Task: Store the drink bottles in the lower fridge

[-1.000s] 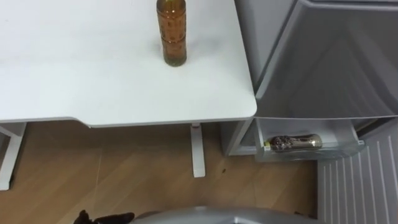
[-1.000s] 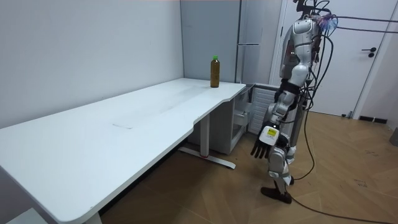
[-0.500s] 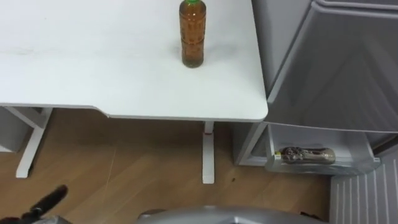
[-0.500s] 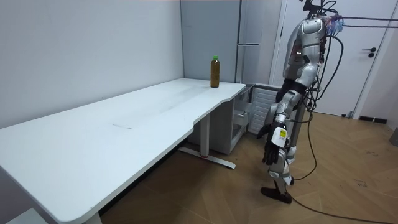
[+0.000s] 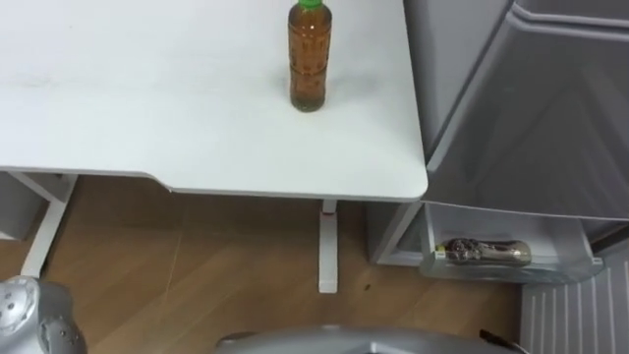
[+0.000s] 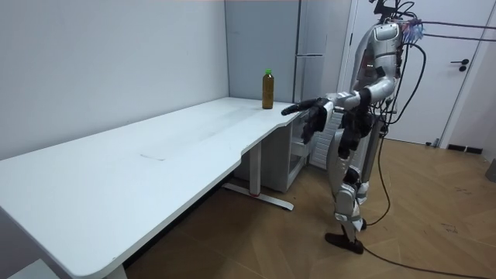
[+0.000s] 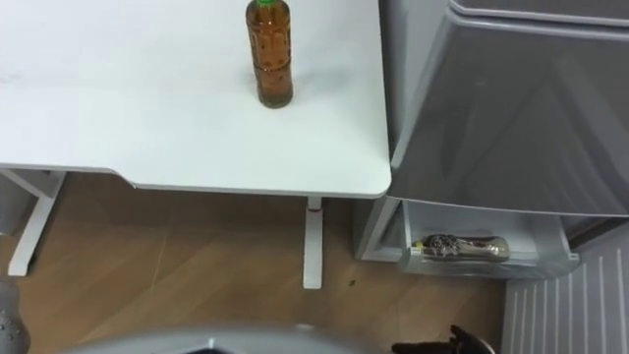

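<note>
A brown drink bottle with a green cap (image 5: pixel 310 59) stands upright near the right end of the white table (image 5: pixel 147 118); the room view shows the bottle (image 6: pixel 267 89) by the table's far corner. A second bottle (image 5: pixel 486 253) lies on its side in a white shelf (image 5: pixel 511 270) low in the open grey fridge (image 5: pixel 531 118). In the room view I stand beside the table's end, my left hand (image 6: pixel 310 116) raised at table height, fingers spread, holding nothing, short of the standing bottle. Dark fingers of my right hand (image 7: pixel 460 344) show at the bottom edge.
The table leg (image 5: pixel 328 246) stands on the wooden floor (image 5: pixel 197 265) just left of the fridge. A white ribbed panel (image 5: pixel 580 315) lies at the lower right. In the room view a door (image 6: pixel 465 70) stands behind me.
My left arm has swung up from hanging beside my leg to stretched out at table height. The head camera has shifted a little; the bottles have not moved.
</note>
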